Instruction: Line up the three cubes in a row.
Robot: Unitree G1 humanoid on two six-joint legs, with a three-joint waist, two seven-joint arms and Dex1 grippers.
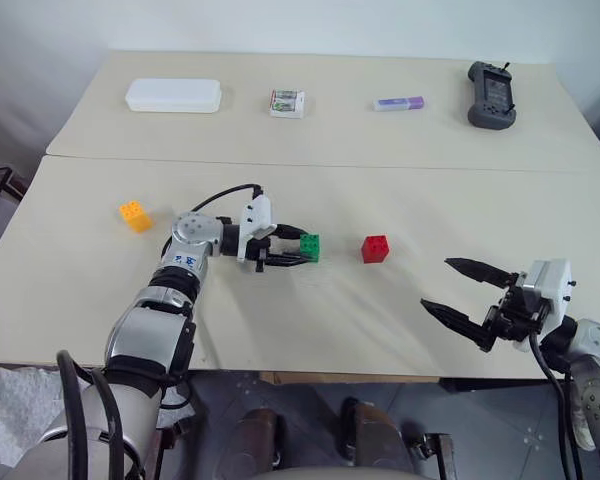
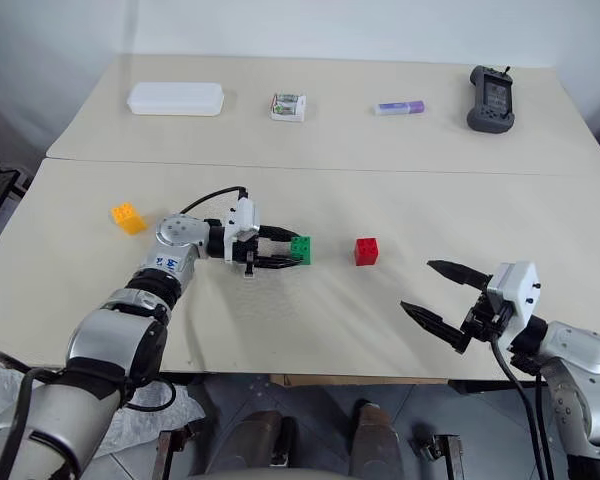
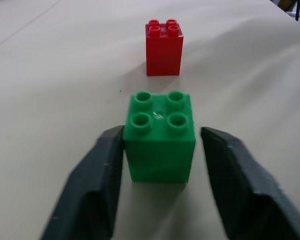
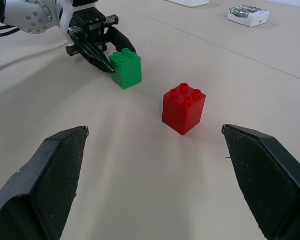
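The left gripper stands unclenched around the small green studded plastic block, a gap showing at one finger; the red studded plastic block lies straight ahead.

No text, number or brand could be read anywhere. The small white-and-green box and the purple tube at the far side of the surface bore printing too small to make out, and the dark handheld device showed no legible marking.
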